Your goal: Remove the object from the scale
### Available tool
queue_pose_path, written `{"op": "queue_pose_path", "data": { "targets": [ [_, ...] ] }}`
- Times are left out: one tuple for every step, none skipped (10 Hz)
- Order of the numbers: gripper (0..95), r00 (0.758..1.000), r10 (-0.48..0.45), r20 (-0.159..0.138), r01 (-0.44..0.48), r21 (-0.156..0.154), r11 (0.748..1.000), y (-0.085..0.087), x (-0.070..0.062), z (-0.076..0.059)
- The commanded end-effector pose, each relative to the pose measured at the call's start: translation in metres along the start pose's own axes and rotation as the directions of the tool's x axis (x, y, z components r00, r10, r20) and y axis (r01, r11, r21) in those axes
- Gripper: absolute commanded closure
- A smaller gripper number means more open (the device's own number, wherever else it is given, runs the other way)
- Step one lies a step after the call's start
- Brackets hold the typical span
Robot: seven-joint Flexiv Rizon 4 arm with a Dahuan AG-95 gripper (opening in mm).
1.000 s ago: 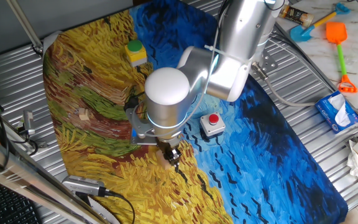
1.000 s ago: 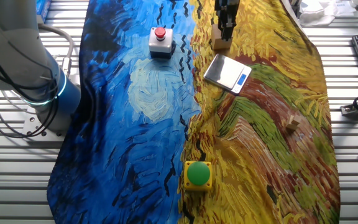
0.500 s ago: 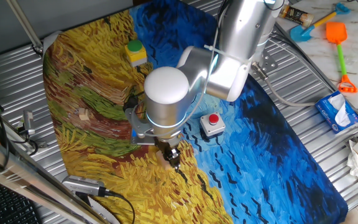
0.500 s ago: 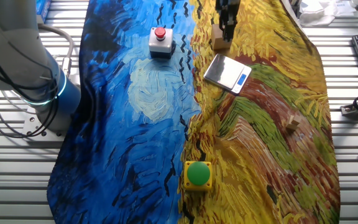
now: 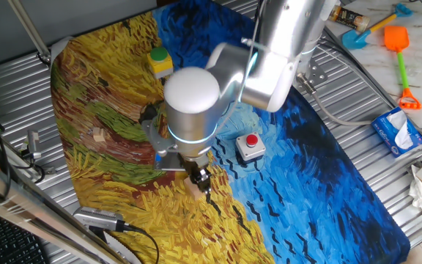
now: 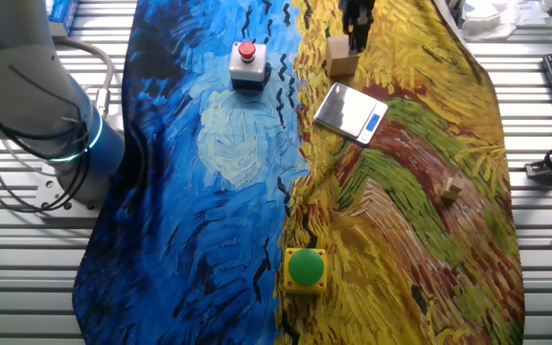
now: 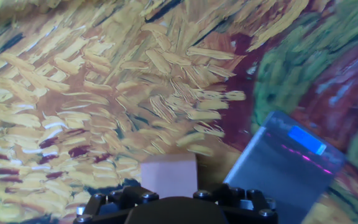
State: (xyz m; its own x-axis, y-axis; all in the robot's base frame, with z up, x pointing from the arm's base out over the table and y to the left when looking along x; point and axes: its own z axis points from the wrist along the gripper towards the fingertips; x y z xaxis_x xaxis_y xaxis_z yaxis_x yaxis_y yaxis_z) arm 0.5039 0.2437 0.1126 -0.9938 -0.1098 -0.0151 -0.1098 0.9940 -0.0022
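The light tan wooden block [image 6: 341, 56] stands on the painted cloth just beyond the scale [image 6: 351, 112], a thin grey plate with a blue mark, and off it. The plate is bare. My gripper [image 6: 357, 29] is above and slightly right of the block, apart from it, and looks open and empty. In one fixed view the gripper [image 5: 200, 179] hangs over the block [image 5: 193, 191], and the arm hides most of the scale. The hand view shows the block [image 7: 169, 174] straight below and the scale [image 7: 284, 168] to its right. The fingers show at the bottom edge there.
A grey box with a red button [image 6: 247, 65] sits left of the block. A yellow box with a green button [image 6: 305, 269] is at the near edge of the cloth. A small tan wooden piece [image 6: 451, 188] lies to the right. Metal slats surround the cloth.
My gripper was down around the block. It has since let go and risen, shifting slightly right, and the block stays on the cloth beside the scale.
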Motion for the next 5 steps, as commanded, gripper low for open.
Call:
{"op": "queue_pose_path", "data": {
  "targets": [
    [76.0,0.999,-0.004,-0.035,0.005,0.019,1.000,-0.005,0.002,-0.023],
    [95.0,0.999,0.025,-0.030,-0.024,0.019,1.000,-0.006,0.003,-0.032],
    [95.0,0.999,0.016,-0.045,-0.016,0.005,1.000,-0.008,0.004,-0.041],
    [95.0,0.997,0.001,-0.073,-0.002,-0.017,1.000,-0.009,0.006,-0.048],
    [95.0,0.997,-0.003,-0.083,0.001,-0.029,1.000,-0.009,0.006,-0.052]
  ]
}}
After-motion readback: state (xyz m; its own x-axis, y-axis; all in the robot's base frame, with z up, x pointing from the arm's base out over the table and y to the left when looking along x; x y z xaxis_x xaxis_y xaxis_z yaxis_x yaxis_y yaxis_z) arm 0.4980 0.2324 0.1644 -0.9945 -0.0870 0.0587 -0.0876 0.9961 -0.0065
